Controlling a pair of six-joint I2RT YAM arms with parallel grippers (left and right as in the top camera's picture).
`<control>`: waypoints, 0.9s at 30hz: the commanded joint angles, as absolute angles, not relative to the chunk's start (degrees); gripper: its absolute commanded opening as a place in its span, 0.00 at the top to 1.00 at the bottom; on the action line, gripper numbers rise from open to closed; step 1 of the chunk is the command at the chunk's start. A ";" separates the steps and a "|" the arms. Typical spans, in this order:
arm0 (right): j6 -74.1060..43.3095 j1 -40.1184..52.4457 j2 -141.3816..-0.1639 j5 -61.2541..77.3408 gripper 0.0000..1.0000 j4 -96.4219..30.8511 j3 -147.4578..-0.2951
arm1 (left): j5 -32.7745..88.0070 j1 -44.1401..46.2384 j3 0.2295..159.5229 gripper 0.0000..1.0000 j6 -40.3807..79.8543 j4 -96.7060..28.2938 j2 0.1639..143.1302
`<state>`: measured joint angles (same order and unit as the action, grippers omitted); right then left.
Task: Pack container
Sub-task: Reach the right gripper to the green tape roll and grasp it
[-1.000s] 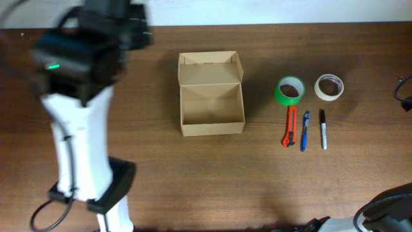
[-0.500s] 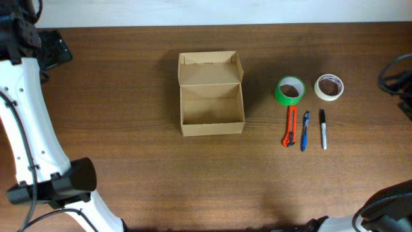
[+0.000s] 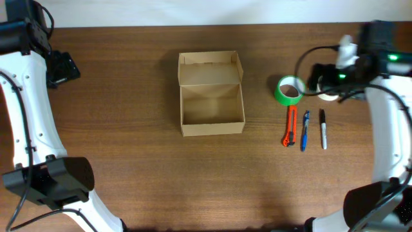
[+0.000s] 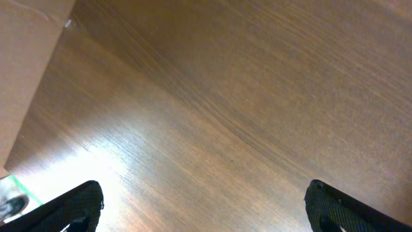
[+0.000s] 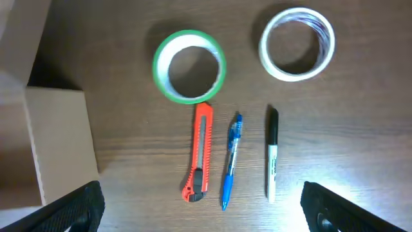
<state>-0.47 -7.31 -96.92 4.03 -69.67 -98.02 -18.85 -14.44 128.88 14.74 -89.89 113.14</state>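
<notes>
Overhead: container (image 3: 212,109) dead centre on the bench (image 3: 129,148), lid (image 3: 210,69) folded back at 12 o'clock. Looks light, flimsy card, so best pinched on a side wall. New since earlier: right arm (image 3: 386,129) swung in at 3 o'clock.

Left wrist: left claw (image 4: 203,209) spread wide, empty.

Right wrist: right claw (image 5: 203,209) wide apart too, nothing held, green tape (image 5: 189,66) at 12 o'clock.

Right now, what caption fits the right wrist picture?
Green tape, white tape, an orange cutter, a blue pen and a black marker lie beside the cardboard box.

Matt cardboard container (image 3: 212,106); glossy wood-grain table (image 3: 129,129).
</notes>
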 commanded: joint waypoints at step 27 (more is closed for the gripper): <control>-27.33 -9.47 -118.15 7.35 0.18 -58.46 -99.29 | -18.63 -14.79 128.18 0.00 14.70 -89.58 113.27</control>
<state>-20.23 -9.41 -117.05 5.02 -59.33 -98.37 -18.83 -14.44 128.57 14.74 -89.73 113.14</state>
